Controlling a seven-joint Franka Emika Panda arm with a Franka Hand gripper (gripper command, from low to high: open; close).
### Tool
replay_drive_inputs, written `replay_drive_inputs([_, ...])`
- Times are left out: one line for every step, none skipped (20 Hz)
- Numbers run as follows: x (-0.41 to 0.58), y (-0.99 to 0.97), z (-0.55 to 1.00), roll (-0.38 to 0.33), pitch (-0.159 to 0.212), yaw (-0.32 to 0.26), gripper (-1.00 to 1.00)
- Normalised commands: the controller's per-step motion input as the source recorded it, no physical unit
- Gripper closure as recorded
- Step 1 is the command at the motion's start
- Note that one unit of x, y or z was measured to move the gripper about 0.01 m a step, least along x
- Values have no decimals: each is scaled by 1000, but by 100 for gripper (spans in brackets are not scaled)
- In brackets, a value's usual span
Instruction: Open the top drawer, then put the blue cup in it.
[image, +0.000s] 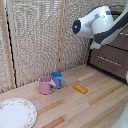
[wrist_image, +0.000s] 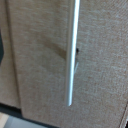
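Observation:
The blue cup (image: 58, 79) stands upright on the wooden table, touching the pink mug (image: 46, 85) on the exterior view's left. My arm reaches high toward the brown drawer unit (image: 114, 61) at the exterior view's right edge. Its gripper end (image: 95, 45) is close to the upper drawer fronts, and the fingers do not show. A tan drawer front (wrist_image: 40, 60) with a long thin silver bar handle (wrist_image: 73, 50) fills the wrist view, and it looks closed. I cannot tell for certain that it is the top drawer. Nothing is seen in the gripper.
A small yellow block (image: 80, 88) lies on the table between the mugs and the drawers. A white patterned plate (image: 15, 113) sits at the front on the exterior view's left. A woven screen (image: 37, 40) stands behind the table.

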Motion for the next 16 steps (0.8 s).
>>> replay_drive_inputs([-57, -560, 117, -148, -17, 72, -100])
replay_drive_inputs([-29, -520, 69, -139, -1, 94, -100])
replay_drive_inputs([0, -554, 23, -92, 0, 115, -100])
replay_drive_inputs([0, -563, 0, -70, 0, 130, -100])
replay_drive_inputs([0, -580, 0, -26, 9, 141, -100])
replay_drive_inputs([0, -631, 0, 0, 26, 151, -100])
replay_drive_inputs([0, -646, 0, 28, 18, 179, -100])
replay_drive_inputs([0, -583, 0, 79, 27, 200, -100])
replay_drive_inputs([0, -554, 31, 87, 17, 209, -100])
replay_drive_inputs([26, -511, 51, 88, 10, 224, -100])
replay_drive_inputs([29, -520, 71, 80, 8, 227, -100])
replay_drive_inputs([0, -526, 63, 77, 14, 224, -100])
replay_drive_inputs([0, -529, 26, 77, 29, 215, -100])
replay_drive_inputs([0, -409, 17, 88, 46, 146, 100])
replay_drive_inputs([0, -217, 26, 73, 0, 85, 100])
replay_drive_inputs([-17, -97, 0, 25, 0, 44, 100])
